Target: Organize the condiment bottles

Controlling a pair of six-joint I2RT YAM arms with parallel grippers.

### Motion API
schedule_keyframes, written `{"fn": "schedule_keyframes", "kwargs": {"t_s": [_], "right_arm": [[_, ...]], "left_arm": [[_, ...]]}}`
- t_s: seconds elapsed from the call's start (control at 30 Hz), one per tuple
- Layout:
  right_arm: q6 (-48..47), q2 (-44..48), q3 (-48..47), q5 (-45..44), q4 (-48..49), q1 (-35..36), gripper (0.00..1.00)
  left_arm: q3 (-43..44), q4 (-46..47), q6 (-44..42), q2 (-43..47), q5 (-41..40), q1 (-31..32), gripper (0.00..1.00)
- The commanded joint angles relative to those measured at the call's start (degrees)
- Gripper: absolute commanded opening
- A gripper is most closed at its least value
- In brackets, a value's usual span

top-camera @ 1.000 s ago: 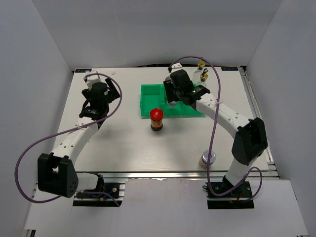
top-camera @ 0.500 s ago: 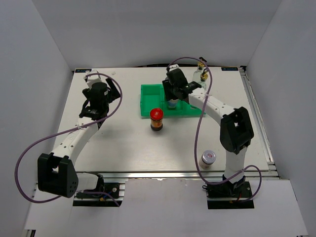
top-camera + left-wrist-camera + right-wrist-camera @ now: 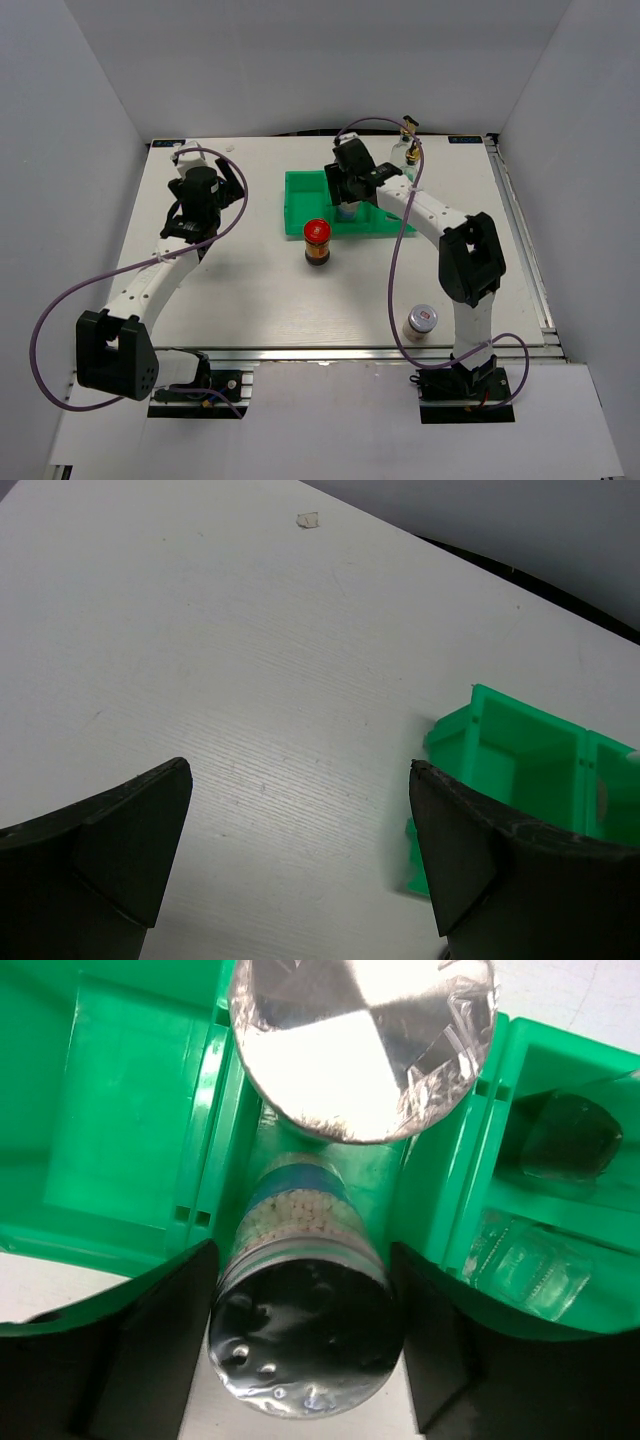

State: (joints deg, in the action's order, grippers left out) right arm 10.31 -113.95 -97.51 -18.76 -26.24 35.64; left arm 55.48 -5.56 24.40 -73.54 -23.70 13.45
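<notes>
Two right fingers (image 3: 150,1360) open around a shaker (image 3: 300,1350); the left fingers (image 3: 120,850) spread wide, empty.

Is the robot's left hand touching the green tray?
Apart. The top view shows a strip of bare table between the left gripper and the green tray.

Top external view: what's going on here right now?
The right gripper is over the green tray, opening around a silver-lidded shaker in the middle compartment. A second silver lid shows just beyond it. The left gripper hangs open over the table, holding nothing. A red-lidded jar and a loose shaker stand outside the tray. A gold-spouted glass bottle stands behind it.
</notes>
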Motion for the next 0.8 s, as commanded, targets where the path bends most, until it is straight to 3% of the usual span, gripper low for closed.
{"fn": "schedule_keyframes", "kwargs": {"t_s": [0.0,0.03,0.13,0.43,0.6,0.77], "right_arm": [[0.33,0.84,-4.26,-1.01,0.76,-0.3,0.76],[0.24,0.75,-4.7,-0.92,0.4,-0.22,0.84],[-0.11,0.57,-5.84,-1.1,-0.65,-0.3,0.9],[-0.55,3.82,-5.41,-1.01,-2.94,-0.22,0.89],[-0.29,12.07,2.23,-1.37,-1.54,-0.04,0.9],[-0.55,25.07,15.56,4.51,5.48,0.05,0.89]], "left_arm": [[-0.02,0.46,-0.58,1.29,1.2,-0.18,0.98],[-0.02,0.46,-0.67,1.2,1.46,-0.18,0.98],[0.06,0.46,-0.59,1.12,1.73,-0.18,0.98],[0.94,-0.24,-0.85,1.03,3.57,-0.18,0.98],[1.91,-1.38,-0.67,-0.11,8.41,0.08,0.98],[2.96,-3.4,-0.15,-1.43,9.03,2.36,0.98]]}}
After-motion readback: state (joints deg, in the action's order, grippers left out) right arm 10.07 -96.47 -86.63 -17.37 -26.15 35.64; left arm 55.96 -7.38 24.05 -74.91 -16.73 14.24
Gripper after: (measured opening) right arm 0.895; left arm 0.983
